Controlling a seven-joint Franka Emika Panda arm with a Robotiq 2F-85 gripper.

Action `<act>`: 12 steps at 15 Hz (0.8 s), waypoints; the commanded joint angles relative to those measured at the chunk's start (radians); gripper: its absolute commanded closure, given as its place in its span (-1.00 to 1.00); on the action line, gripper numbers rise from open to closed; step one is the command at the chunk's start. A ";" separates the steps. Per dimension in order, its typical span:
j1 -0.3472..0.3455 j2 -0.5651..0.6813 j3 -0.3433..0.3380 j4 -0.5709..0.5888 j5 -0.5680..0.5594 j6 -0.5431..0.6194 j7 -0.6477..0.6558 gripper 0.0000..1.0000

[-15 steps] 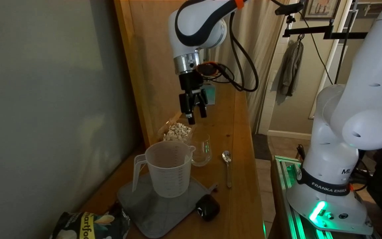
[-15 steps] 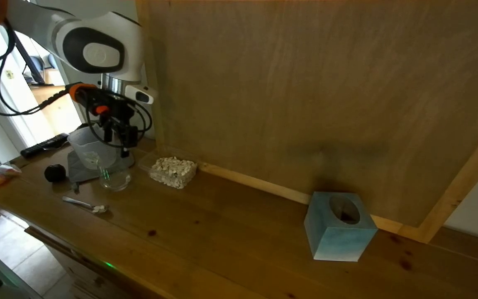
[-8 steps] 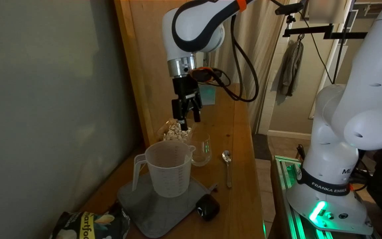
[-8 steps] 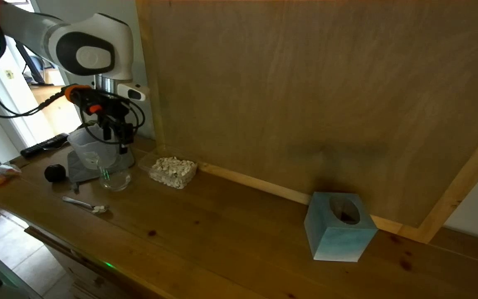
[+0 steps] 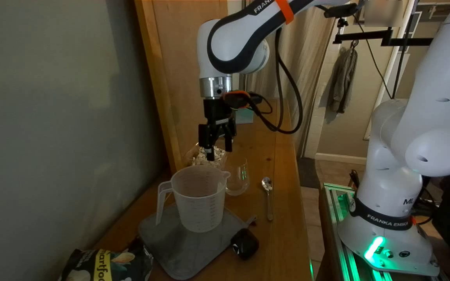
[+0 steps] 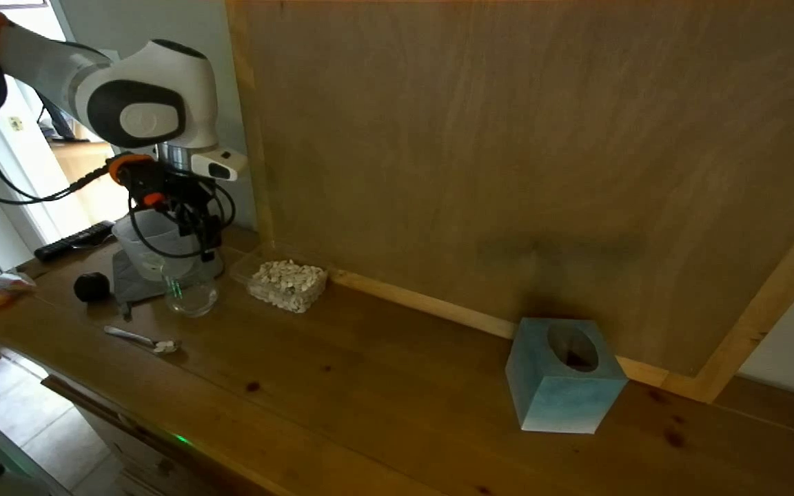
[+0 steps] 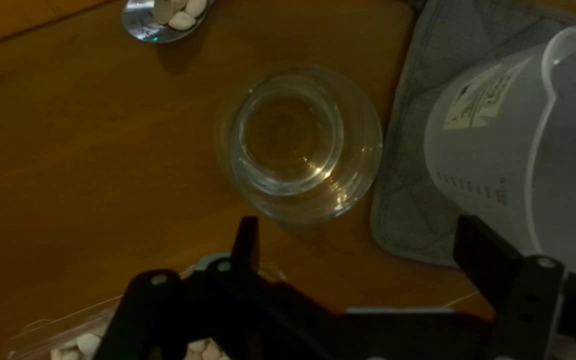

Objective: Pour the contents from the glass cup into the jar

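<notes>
Gripper [image 7: 358,226]: bottom of wrist frame, fingers wide apart, nothing held
Translucent pitcher [image 7: 493,155]: right edge, standing on grey mat [image 7: 403,220]
Glass cup [image 7: 303,145]: centre, on wooden table [image 7: 118,150], just beside mat
Spoon [image 7: 140,22]: upper left, pale pieces [image 7: 182,21] in it

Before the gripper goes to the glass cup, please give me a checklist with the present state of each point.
1. The gripper is open, holding nothing: ok.
2. The glass cup stands upright: ok.
3. The cup is centred between the fingertips: not ok; off-centre in the wrist view.
4. The pitcher stands upright on the grey mat: ok.
5. The gripper is clear of the pitcher: cannot tell; one fingertip overlaps it in the wrist view.
6. The cup has contents to pour: cannot tell; nothing stands out through the glass.
</notes>
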 commanded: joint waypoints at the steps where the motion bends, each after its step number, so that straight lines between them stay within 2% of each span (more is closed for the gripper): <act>1: 0.001 -0.041 0.008 -0.049 0.022 0.031 0.074 -1.00; 7: -0.002 -0.069 0.028 -0.076 0.007 0.014 0.207 -1.00; 12: -0.011 -0.080 0.037 -0.088 -0.014 0.020 0.268 -1.00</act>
